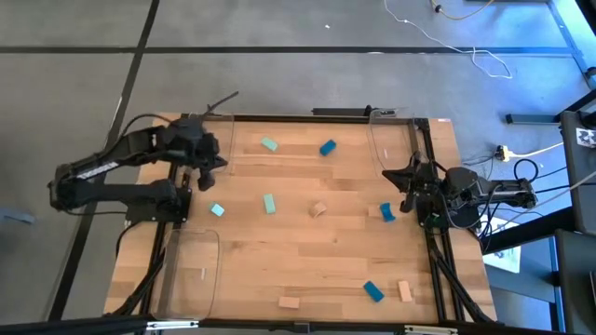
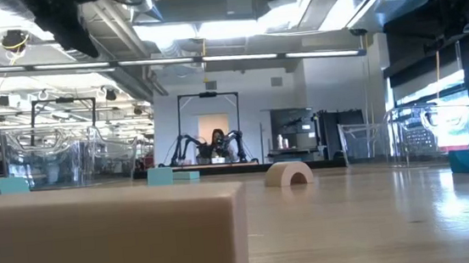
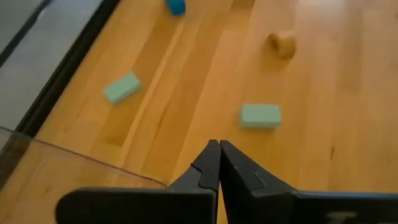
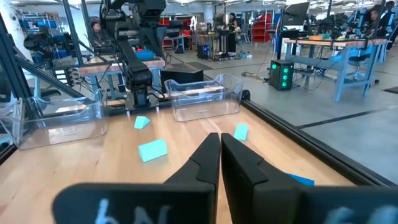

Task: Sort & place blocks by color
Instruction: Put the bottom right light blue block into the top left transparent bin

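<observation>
High view: nine small blocks are seen scattered over the light wooden table [image 1: 279,261]. Mint-teal blocks are found at far left-centre [image 1: 269,144], near the left arm [image 1: 217,210] and mid-table [image 1: 269,204]. Deep blue blocks [image 1: 386,213] lie at the far side [image 1: 327,147], just beside the right gripper and near the front edge [image 1: 373,291]. A pale natural wood arch block [image 1: 318,209] sits at table centre; two pale wood blocks rest near the front edge [image 1: 289,301] [image 1: 405,290].

The left gripper [image 1: 207,181] is held at the table's left edge, by a clear plastic tray [image 1: 209,140]; its fingers [image 3: 208,165] are pressed together, nothing between them. The right gripper [image 1: 402,186] is held at the right edge, beside another clear tray [image 1: 391,140]; its fingers [image 4: 208,155] are likewise closed on nothing. A third clear tray [image 1: 191,270] lies at front left.

Low view: one pale wood block [image 2: 108,240] fills the foreground, probably the front-edge one; the arch [image 2: 288,174] is seen upright beyond.
</observation>
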Action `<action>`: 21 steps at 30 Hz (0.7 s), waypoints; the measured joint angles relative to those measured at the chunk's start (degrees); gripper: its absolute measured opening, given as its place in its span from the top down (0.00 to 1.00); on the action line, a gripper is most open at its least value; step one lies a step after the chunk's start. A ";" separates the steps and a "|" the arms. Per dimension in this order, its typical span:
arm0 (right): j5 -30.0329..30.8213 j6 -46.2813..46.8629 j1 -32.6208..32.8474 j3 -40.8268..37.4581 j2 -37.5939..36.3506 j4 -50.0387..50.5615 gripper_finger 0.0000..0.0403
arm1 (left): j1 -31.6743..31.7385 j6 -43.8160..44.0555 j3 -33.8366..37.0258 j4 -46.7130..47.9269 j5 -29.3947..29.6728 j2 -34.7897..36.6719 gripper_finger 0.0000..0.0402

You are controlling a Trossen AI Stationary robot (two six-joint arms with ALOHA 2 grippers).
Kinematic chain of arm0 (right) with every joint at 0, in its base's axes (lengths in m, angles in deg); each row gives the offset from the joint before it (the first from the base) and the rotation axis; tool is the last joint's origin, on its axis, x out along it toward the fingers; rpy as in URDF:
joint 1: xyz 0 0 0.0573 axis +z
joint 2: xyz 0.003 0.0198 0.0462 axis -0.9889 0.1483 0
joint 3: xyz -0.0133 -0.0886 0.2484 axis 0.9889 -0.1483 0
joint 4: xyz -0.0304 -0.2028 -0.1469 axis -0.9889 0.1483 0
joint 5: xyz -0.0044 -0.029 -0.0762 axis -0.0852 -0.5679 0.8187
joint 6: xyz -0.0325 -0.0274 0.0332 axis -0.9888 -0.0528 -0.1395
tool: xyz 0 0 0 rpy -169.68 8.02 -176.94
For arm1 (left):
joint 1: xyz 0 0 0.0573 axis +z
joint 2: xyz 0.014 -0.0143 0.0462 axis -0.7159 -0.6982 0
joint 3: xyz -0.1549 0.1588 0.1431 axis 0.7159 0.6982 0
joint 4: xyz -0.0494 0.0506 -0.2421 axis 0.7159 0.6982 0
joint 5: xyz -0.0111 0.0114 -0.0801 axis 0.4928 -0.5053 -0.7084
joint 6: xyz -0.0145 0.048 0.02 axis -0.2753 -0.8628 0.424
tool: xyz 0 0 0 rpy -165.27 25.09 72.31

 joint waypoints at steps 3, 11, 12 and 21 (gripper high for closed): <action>-0.02 -0.07 0.00 0.00 0.00 0.00 0.96 | 0.00 -0.24 -0.82 -0.32 0.31 -1.92 1.00; -0.11 1.45 0.00 0.00 0.00 -0.04 0.96 | 0.00 -1.47 -0.88 -0.30 0.28 -3.36 1.00; -0.12 1.56 0.00 0.00 0.00 -0.04 0.96 | 0.00 -0.18 -0.88 -0.30 0.28 -3.37 1.00; -0.13 1.88 0.00 0.00 0.00 -0.04 0.96 | 0.00 8.94 -0.88 -0.30 1.22 -3.36 1.00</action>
